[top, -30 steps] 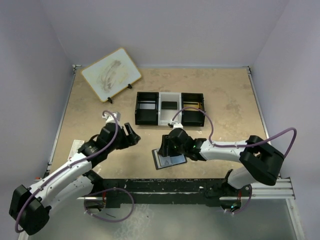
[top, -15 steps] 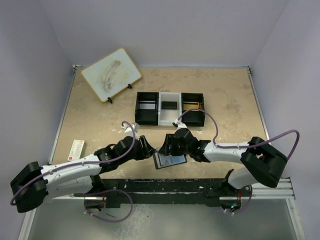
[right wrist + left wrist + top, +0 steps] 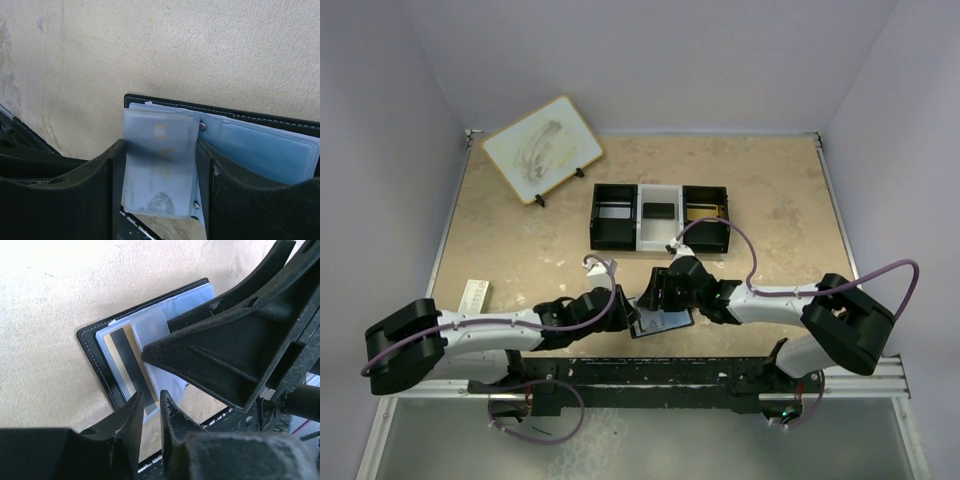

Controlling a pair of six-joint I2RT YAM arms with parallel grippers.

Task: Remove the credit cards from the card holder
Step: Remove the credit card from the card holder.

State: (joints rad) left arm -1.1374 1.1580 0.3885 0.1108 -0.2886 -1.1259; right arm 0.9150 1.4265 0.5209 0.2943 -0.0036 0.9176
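Credit cards [image 3: 125,360] sit sleeved in the open card holder [image 3: 668,322] at six o'clock, none clearly out; right gripper [image 3: 160,150] gapes astride a clear sleeve [image 3: 149,322], left gripper [image 3: 151,399] nearly closed at one card's edge, hold uncertain.

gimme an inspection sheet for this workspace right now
surface: beige tabletop, mottled
job's things: card holder lies open near the front edge; striped card showing inside
clutter: three-compartment tray, whiteboard on stand, white-and-red box
grippers: left gripper jaws nearly together at the card's edge, grip unclear; right gripper jaws apart, straddling a clear sleeve
cables: purple cables looping along both arms
surroundings: plain pale walls
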